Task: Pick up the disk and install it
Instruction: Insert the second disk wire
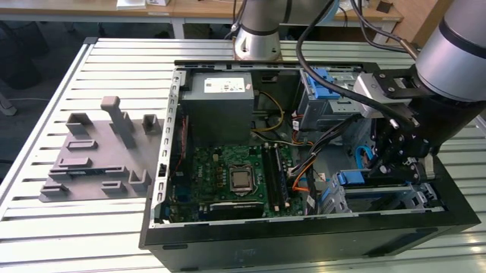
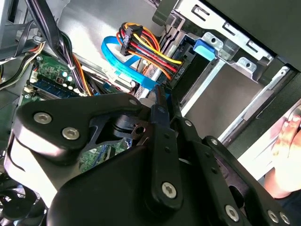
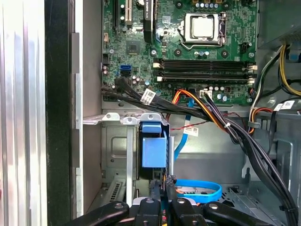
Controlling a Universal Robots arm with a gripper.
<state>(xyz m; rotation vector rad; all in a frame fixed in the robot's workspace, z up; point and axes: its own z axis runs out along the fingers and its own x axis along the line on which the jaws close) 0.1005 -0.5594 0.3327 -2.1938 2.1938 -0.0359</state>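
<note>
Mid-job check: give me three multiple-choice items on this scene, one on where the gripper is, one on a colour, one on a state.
1. The gripper is: A) inside the computer case, by the drive cage; B) outside the case; C) parked far overhead.
2. The flat looped cable near it is: A) red; B) blue; C) green.
3. The case is: A) shut; B) open, motherboard exposed; C) upside down.
Answers: A, its tip sits at the cage; B, plainly blue; B, the board shows.
</note>
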